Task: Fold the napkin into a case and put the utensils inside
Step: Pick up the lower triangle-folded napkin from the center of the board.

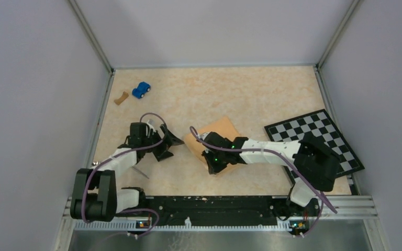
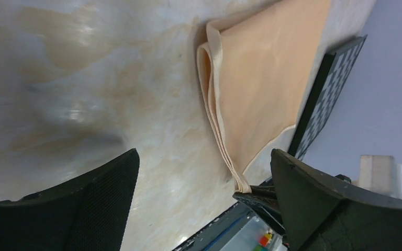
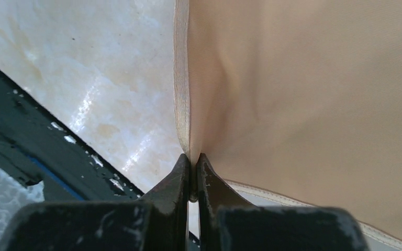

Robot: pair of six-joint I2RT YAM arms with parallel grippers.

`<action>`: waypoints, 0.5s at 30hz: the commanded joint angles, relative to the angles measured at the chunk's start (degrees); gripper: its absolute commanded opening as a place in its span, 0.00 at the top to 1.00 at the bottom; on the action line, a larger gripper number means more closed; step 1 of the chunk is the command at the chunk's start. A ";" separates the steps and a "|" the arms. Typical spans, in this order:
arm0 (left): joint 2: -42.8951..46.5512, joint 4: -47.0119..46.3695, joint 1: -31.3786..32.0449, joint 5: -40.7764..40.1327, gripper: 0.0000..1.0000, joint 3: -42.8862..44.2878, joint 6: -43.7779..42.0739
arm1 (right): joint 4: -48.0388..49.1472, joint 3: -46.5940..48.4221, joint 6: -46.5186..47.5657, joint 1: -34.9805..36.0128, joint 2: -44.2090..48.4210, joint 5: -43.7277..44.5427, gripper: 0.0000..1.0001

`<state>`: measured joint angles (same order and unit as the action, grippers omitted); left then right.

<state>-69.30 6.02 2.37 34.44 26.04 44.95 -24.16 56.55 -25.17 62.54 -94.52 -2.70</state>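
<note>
Top external view: the napkin (image 1: 224,130) lies near the middle of the table (image 1: 251,89), already doubled over into a layered pad rather than a flat sheet. The right gripper (image 1: 212,163) sits at the pad's near corner. The right wrist view shows its jaws pressed together on the hemmed edge of the cloth there, with a thin pinch of fabric between the tips. The left gripper (image 1: 170,140) hovers just left of the napkin, on the side of the table's left edge, with its fingers spread wide and nothing between them. In the left wrist view the stacked folds face it across bare table.

One thin silvery utensil (image 1: 141,172) lies toward the near-left corner, beside the left arm and well apart from the napkin. I cannot see any others. The checkerboard (image 1: 314,140) rests by the right edge, and the car (image 1: 141,89) and scrap (image 1: 120,98) sit near the far-left corner.

As I judge it, the folding is partway done. At least one fold is in, but the cloth is a broad pad, not a narrow pouch, so another fold or tuck looks due. The right gripper's pinch looks like the start of that. Loading the utensils has not begun.
</note>
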 commanded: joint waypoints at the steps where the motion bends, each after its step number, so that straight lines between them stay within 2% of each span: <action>1: -3.49 -17.06 6.56 0.14 0.01 -1.75 12.15 | 9.39 -3.35 -1.78 -2.65 5.08 -9.13 1.00; 6: -9.89 -26.53 9.74 -2.77 0.06 -2.92 19.05 | 11.38 -5.70 -2.41 -4.16 8.45 -10.43 1.00; 11: -16.11 -29.02 10.55 -4.93 0.09 -1.56 20.64 | 11.90 -7.25 -2.80 -5.25 11.84 -10.55 1.00; 15: -19.68 -30.13 10.67 -6.86 0.16 -0.14 19.93 | 12.44 -7.98 -2.84 -6.08 13.49 -11.00 1.00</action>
<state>-85.47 -20.97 12.73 32.86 24.82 64.86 -14.94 49.08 -27.31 57.52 -84.23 -12.27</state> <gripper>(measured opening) 0.864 0.021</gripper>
